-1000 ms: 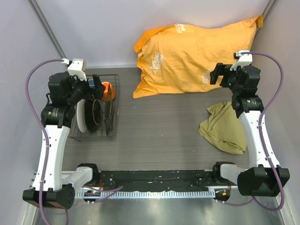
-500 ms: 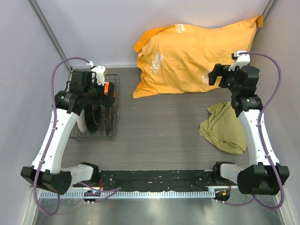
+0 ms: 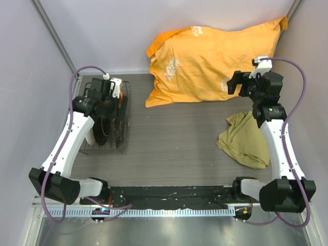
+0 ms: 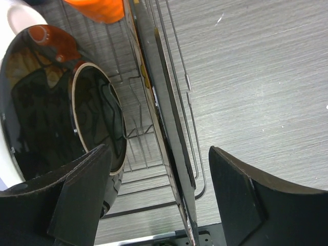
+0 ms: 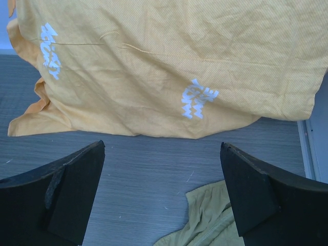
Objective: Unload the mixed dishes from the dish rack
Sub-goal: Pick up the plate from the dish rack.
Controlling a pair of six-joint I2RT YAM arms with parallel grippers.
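Note:
The dish rack [image 3: 124, 105] [image 4: 177, 77] stands at the table's left with dishes upright in it. My left gripper [image 3: 107, 106] [image 4: 164, 197] hangs over the rack's right side, open. Its fingers [image 4: 77, 200] straddle a thin plate [image 4: 161, 102] seen edge-on, with a gap on both sides. Left of that plate stand a round dark plate with a pale rim [image 4: 100, 113], a white dish and the orange mug [image 4: 102, 7]. My right gripper [image 3: 234, 82] [image 5: 161, 154] is open and holds nothing, over the table at the far right.
A large orange cloth with white prints [image 3: 215, 56] [image 5: 169, 61] lies at the back. An olive cloth [image 3: 246, 138] [image 5: 205, 220] is crumpled under the right arm. Grey walls close in on both sides.
My left arm has come down over the rack, bringing its fingers to either side of the thin plate, and the jaws have narrowed somewhat. The right arm has barely moved.

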